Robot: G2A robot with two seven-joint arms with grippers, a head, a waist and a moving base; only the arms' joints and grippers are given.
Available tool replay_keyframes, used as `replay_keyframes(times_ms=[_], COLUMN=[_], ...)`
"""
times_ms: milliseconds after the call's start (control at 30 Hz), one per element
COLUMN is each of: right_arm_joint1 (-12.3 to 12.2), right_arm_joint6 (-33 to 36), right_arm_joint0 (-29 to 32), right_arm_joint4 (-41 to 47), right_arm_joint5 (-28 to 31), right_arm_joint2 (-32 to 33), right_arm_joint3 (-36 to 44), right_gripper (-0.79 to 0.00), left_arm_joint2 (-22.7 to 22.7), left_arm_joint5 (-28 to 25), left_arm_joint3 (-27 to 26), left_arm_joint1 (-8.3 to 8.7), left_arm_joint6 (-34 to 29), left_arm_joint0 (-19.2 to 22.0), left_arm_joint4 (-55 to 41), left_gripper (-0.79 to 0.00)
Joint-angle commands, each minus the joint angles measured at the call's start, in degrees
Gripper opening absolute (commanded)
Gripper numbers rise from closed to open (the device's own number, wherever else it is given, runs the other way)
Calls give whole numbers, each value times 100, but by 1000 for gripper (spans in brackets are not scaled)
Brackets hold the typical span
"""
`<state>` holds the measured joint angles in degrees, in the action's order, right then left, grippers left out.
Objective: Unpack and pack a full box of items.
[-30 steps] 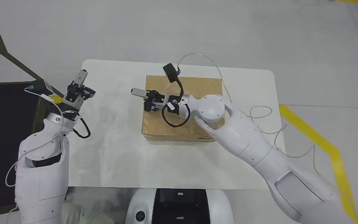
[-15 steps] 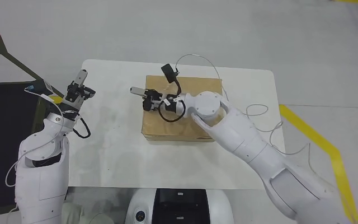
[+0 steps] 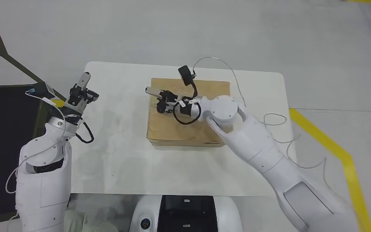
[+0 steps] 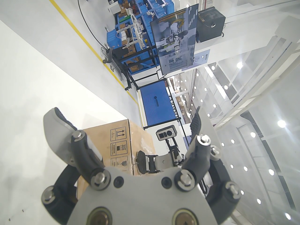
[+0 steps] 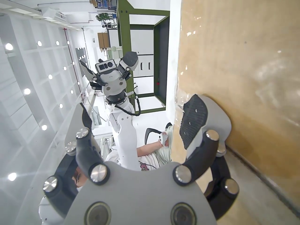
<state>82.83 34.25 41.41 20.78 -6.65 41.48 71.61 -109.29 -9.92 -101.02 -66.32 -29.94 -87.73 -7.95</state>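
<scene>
- The cardboard box (image 3: 185, 124) is being carried by the white counter (image 3: 116, 151), about at its middle, and its top flaps are lying shut.
- The right gripper (image 3: 157, 95) is being held over the top of the box, at its left edge and toward the far side, with the arm being stretched across the box from the robot's right.
- In the right wrist view the fingers of this gripper (image 5: 138, 111) are being kept wide apart, and nothing is being held between them.
- One ribbed finger (image 5: 194, 120) is being laid close against the brown top of the box (image 5: 239, 54), near its edge; whether it is really touching cannot be told.
- The other finger (image 5: 82, 120) is being kept out past the edge of the box.
- The box is thus lying beside one finger and not between the two.
- The left gripper (image 3: 84, 88) is being held up near the left edge of the counter, well apart from the box.
- Its fingers (image 4: 58, 122) are also being kept wide, with nothing between them; in the left wrist view the box (image 4: 117, 136) is being seen farther off, beyond the fingers.
</scene>
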Motion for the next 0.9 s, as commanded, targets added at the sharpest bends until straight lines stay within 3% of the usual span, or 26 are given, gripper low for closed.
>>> replay_keyframes(times_ms=[0, 867], right_arm_joint1=[-38, -528], right_arm_joint6=[9, 114], right_arm_joint0=[83, 1237], right_arm_joint4=[-70, -1273], right_arm_joint5=[-74, -1089], right_arm_joint2=[104, 1365], right_arm_joint3=[90, 1528], right_gripper=[0, 0], left_arm_joint2=[0, 0], left_arm_joint5=[0, 0], left_arm_joint3=[0, 0], left_arm_joint1=[0, 0], left_arm_joint6=[0, 0], left_arm_joint0=[0, 0], left_arm_joint4=[0, 0], left_gripper=[0, 0])
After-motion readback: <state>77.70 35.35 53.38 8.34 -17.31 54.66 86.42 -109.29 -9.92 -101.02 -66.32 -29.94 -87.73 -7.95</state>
